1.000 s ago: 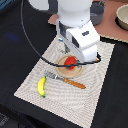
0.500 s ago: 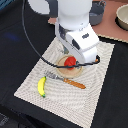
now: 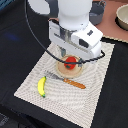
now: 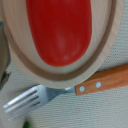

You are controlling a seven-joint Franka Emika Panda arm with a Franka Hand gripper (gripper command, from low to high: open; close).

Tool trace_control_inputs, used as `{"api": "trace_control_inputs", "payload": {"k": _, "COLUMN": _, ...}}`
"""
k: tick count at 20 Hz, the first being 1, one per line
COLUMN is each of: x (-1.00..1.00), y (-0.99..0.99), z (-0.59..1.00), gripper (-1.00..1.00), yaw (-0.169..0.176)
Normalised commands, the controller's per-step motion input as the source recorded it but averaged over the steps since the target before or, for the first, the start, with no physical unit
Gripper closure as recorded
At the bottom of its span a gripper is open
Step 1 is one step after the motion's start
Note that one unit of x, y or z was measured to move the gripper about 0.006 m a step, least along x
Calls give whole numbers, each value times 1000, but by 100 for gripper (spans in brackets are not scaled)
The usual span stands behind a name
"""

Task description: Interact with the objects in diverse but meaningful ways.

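Red tomato (image 3: pixel 71 62) sits on wooden plate (image 3: pixel 64 70), mid placemat (image 3: pixel 95 95) on desk. Pincer (image 3: pixel 73 56) right above it; open. Fork (image 3: pixel 67 81) just beside plate; banana (image 3: pixel 41 87) near.

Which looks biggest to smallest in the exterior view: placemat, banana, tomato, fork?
1. Placemat, by far the largest.
2. Fork, wooden handle, longest of the small items.
3. Banana, about half as long as the fork.
4. Tomato, smallest, though the gripper partly hides it.
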Motion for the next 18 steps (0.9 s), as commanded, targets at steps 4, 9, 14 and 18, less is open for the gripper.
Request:
{"api": "trace_control_inputs", "payload": {"k": 4, "x": 1, "y": 0, "z": -155, "gripper": -100, "yaw": 95}}
{"api": "trace_control_inputs", "payload": {"k": 9, "x": 45, "y": 0, "z": -133, "gripper": -100, "yaw": 77}}
{"api": "trace_control_inputs", "payload": {"k": 14, "x": 12, "y": -1, "z": -113, "gripper": -100, "yaw": 63}}
{"api": "trace_control_inputs", "payload": {"k": 18, "x": 0, "y": -14, "z": -91, "gripper": -100, "yaw": 56}}
